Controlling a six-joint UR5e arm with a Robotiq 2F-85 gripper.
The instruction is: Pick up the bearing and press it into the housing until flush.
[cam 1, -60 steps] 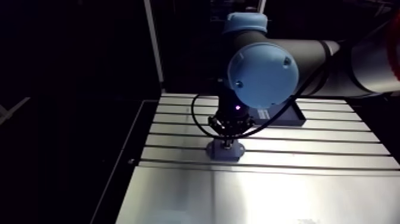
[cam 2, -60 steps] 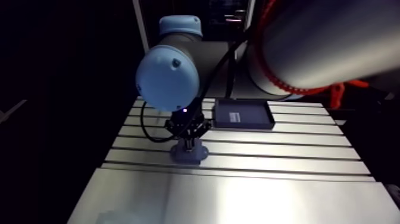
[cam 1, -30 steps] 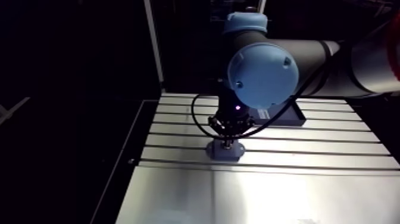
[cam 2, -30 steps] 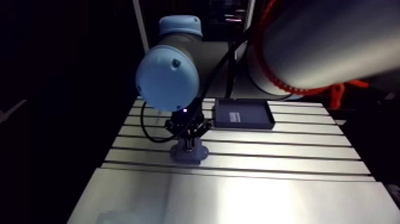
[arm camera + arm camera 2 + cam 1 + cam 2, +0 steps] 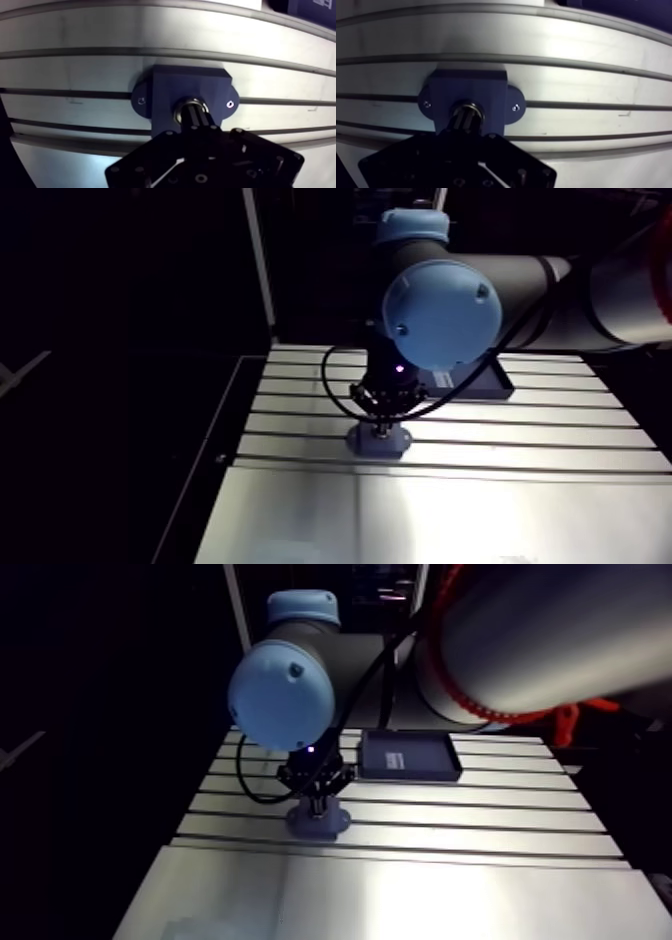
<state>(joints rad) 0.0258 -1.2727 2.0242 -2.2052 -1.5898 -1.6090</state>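
A dark blue housing (image 5: 165, 87) with two flange screws sits on the slotted table (image 5: 75, 65). The metal ring of the bearing (image 5: 180, 106) shows in the housing's round bore. My gripper (image 5: 195, 116) stands straight over the bore, its two fingers shut together with the tips down on the bearing. How deep the bearing sits is hidden by the fingers. In the arm view the gripper (image 5: 381, 426) comes down onto the housing (image 5: 378, 444) near the table's left side.
A dark blue tray (image 5: 408, 756) lies flat at the back of the table, behind the housing. Long slots (image 5: 520, 450) run across the table. The table's left edge (image 5: 225, 458) drops off close to the housing.
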